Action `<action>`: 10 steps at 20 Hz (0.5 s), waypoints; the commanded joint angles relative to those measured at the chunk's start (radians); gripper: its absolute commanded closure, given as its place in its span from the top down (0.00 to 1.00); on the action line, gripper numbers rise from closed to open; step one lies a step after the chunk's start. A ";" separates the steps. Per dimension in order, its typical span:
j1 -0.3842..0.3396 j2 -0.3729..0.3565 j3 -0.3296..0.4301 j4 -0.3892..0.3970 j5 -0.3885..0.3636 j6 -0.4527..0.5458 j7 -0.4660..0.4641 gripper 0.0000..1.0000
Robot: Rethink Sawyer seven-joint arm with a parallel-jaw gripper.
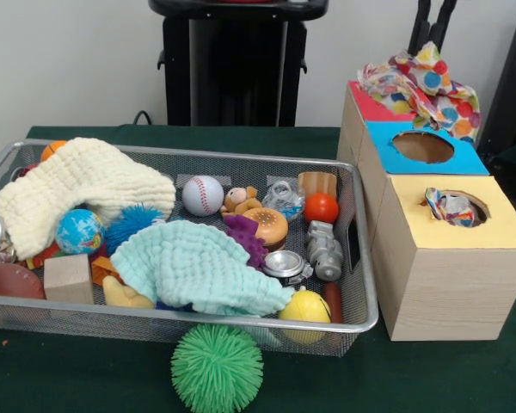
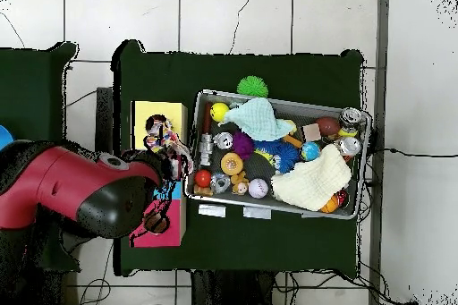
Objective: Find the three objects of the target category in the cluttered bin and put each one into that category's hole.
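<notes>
Hanging over the box [image 1: 439, 249], the tool [image 1: 433, 30] is seen holding a dotted cloth [image 1: 421, 86]. Another cloth [image 1: 451, 206] is lodged in the yellow hole. At 9 o'clock, the bin [image 1: 361, 258] is packed with toys.

No lettering, label, brand mark or number could be read anywhere in either view. The globe ball [image 1: 79, 231] in the mesh bin [image 1: 361, 292] carried only printed patches of colour, too small to make out as words. The baseball [image 1: 203, 195] showed red stitching and no legible mark. The tops of the three-hole box [image 1: 451, 258] were plain red, blue and yellow, without any sign or caption beside the holes.
</notes>
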State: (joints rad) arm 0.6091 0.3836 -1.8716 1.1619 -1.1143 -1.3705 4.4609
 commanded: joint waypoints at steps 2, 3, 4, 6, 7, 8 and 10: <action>-0.033 0.094 0.037 -0.144 0.119 0.003 0.289 0.00; -0.033 0.099 0.036 -0.144 0.123 0.006 0.291 0.00; -0.031 0.104 0.036 -0.146 0.127 0.008 0.291 0.00; -0.030 0.112 0.030 -0.145 0.134 0.008 0.294 0.00; -0.029 0.115 0.028 -0.145 0.136 0.007 0.295 0.00; -0.028 0.120 0.025 -0.146 0.139 0.009 0.296 0.00; -0.028 0.126 0.024 -0.149 0.143 0.012 0.297 0.00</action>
State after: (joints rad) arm 0.6091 0.4421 -1.8720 1.1452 -1.0622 -1.3705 4.4609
